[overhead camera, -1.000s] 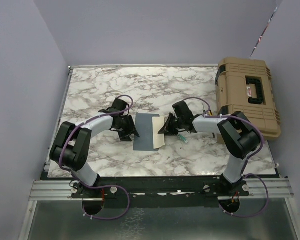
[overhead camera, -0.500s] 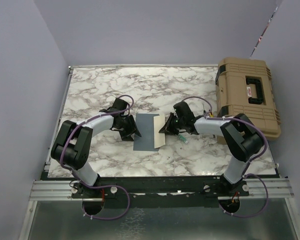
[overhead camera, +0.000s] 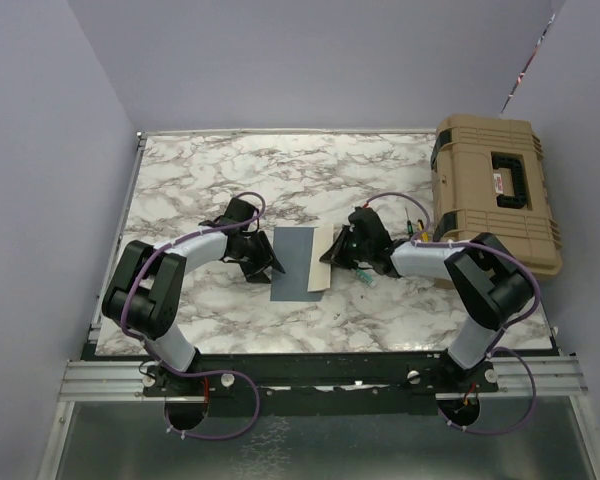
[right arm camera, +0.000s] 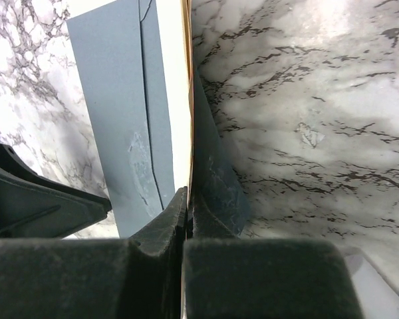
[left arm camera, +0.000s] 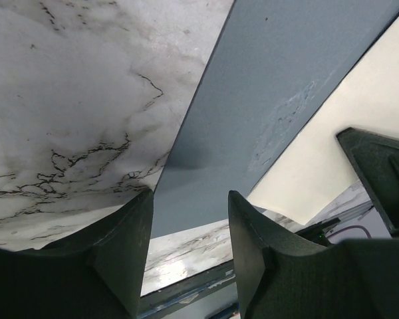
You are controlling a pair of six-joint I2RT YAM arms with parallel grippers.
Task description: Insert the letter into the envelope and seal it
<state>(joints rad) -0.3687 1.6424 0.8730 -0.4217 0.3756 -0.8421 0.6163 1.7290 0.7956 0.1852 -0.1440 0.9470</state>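
The slate blue-grey envelope (overhead camera: 293, 262) lies flat on the marble table between my arms. It also shows in the left wrist view (left arm camera: 272, 100) and the right wrist view (right arm camera: 113, 100). The pale tan letter (overhead camera: 324, 262) sticks out along its right side, tilted up at its right edge, and shows in both wrist views (left arm camera: 339, 153) (right arm camera: 173, 100). My right gripper (overhead camera: 338, 254) (right arm camera: 188, 199) is shut on the letter's right edge. My left gripper (overhead camera: 267, 266) (left arm camera: 189, 206) is open, its fingers straddling the envelope's left edge without clamping it.
A tan hard case (overhead camera: 495, 195) with a black handle stands at the table's right side. A small green-tipped object (overhead camera: 368, 279) lies on the marble just right of my right gripper. Purple walls enclose the table on the left, back and right.
My right gripper has shifted slightly toward the back and raised the letter's right edge, so the sheet stands more tilted. The left gripper has hardly moved.
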